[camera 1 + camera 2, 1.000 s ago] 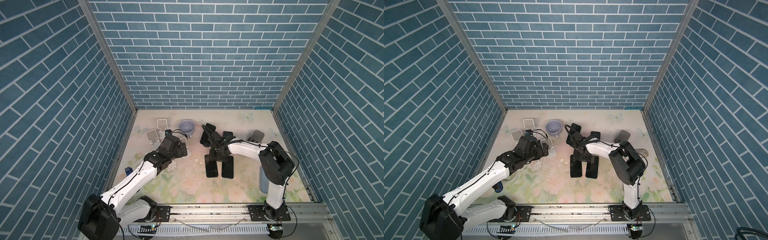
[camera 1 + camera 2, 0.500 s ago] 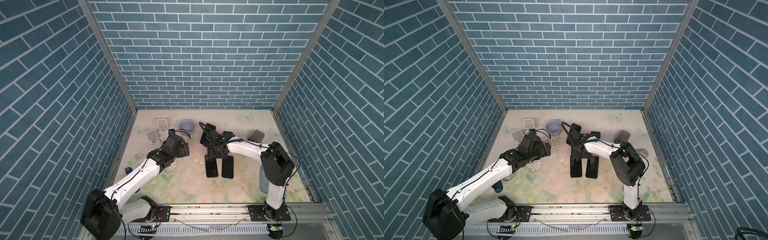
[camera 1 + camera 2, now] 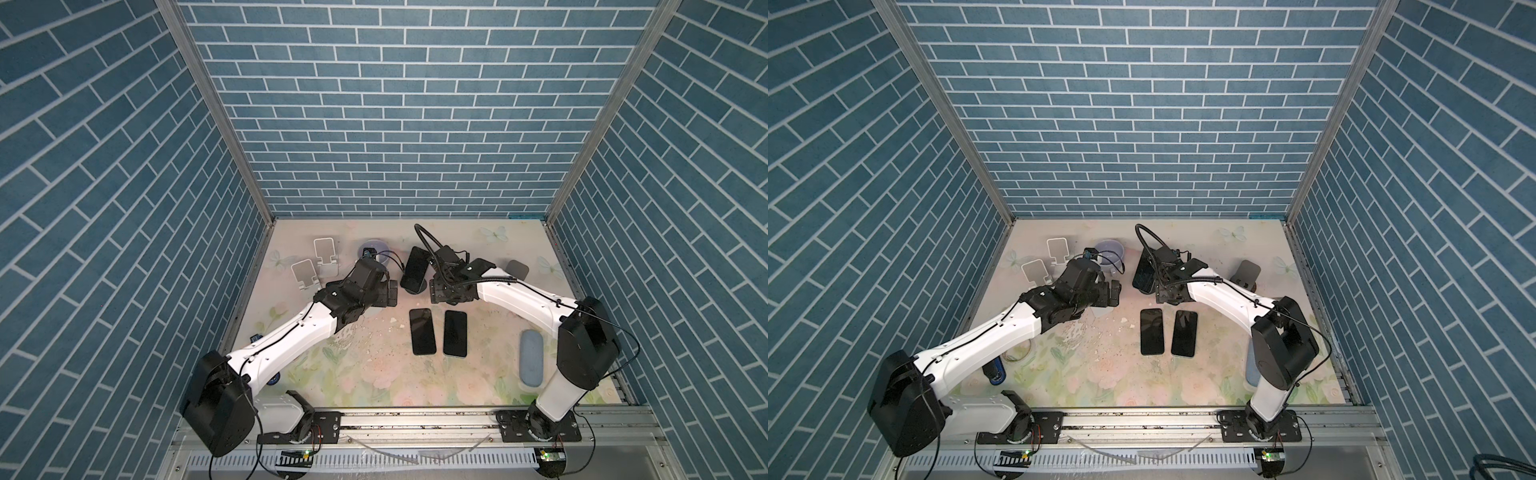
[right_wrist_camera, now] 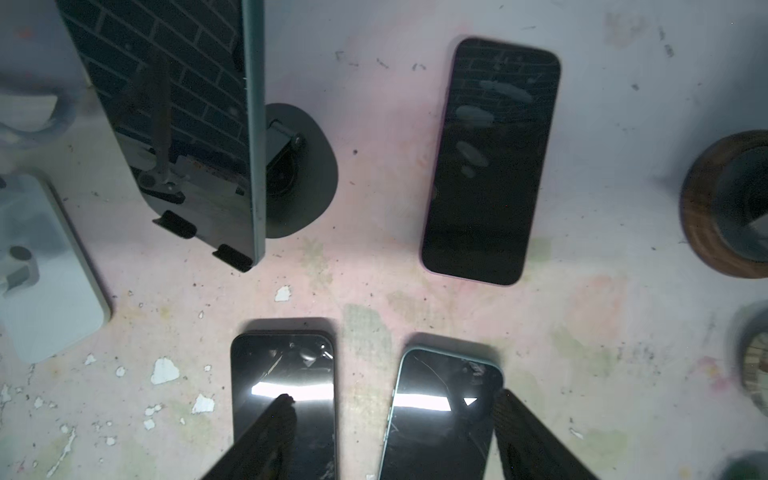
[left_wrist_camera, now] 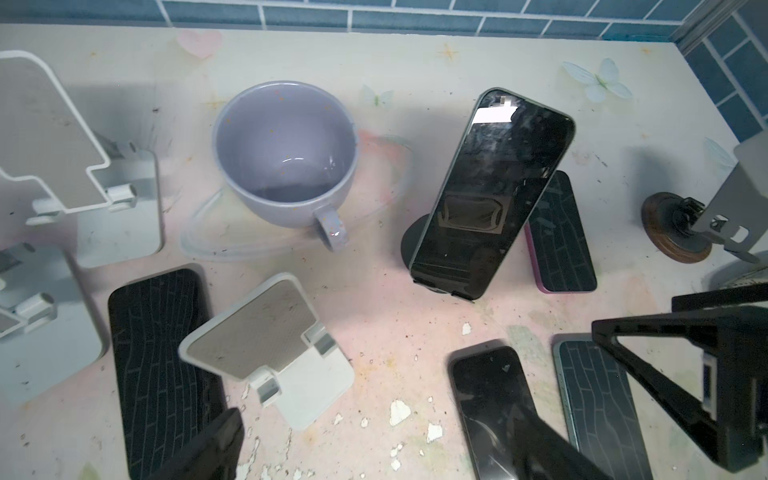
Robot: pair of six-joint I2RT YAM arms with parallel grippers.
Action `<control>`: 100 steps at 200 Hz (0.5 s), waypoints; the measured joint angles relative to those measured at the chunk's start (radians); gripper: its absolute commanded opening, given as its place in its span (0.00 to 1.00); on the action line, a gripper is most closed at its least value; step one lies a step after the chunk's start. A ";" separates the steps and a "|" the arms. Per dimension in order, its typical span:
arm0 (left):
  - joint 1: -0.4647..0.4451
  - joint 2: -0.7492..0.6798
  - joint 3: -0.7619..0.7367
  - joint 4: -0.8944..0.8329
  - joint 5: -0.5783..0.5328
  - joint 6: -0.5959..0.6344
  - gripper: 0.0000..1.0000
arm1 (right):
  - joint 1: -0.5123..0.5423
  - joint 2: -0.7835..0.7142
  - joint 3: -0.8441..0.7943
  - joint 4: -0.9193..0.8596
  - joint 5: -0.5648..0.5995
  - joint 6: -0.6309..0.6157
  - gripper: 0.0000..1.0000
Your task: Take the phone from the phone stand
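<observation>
Edges left gripper [image 5: 376, 413] closer to the stand [image 5: 409, 245], fingers spread wide; parts right gripper [image 4: 392, 397] fingers, empty, above two flat phones [image 3: 423, 331] [image 3: 455, 332]. Leaves the phone [image 3: 414, 268] propped upright on that stand, lift-off yet to come.

Glossy glass phone [image 5: 490, 187] on matt blk plastic stand [image 4: 307, 178].
</observation>
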 measured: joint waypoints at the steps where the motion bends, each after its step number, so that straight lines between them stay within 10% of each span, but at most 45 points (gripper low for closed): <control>1: 0.000 0.002 0.002 0.000 0.000 0.000 1.00 | -0.002 -0.002 0.000 0.000 0.000 0.000 0.76; 100: -0.018 0.166 0.132 0.042 0.066 0.100 1.00 | -0.109 -0.083 -0.078 0.029 -0.017 -0.042 0.76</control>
